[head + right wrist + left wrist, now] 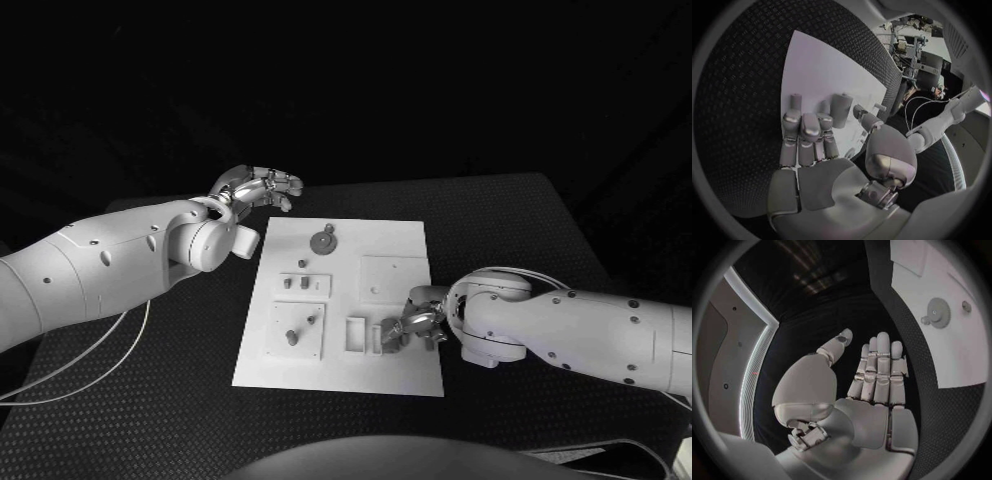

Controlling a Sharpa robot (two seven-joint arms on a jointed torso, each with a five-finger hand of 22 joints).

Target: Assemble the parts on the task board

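Observation:
The white task board (397,245) lies in the middle of the table. A grey gear (325,240) rests near its far edge, with a small peg (302,264) just before it. Closer in sit a slotted block (306,284), a plate with two upright pegs, and two open rectangular trays. My right hand (413,322) lies over the board's near right part, fingers down by those trays. Its thumb (869,121) is close to a finger, and whether anything is pinched stays hidden. My left hand (261,187) hovers beyond the board's far left corner, fingers (879,365) slightly curled and together, holding nothing.
The gear (940,312) and the peg (966,306) also appear on the board (954,360) past my left hand. Black matting (519,230) surrounds the board. A white cable (101,345) loops on the table under my left arm.

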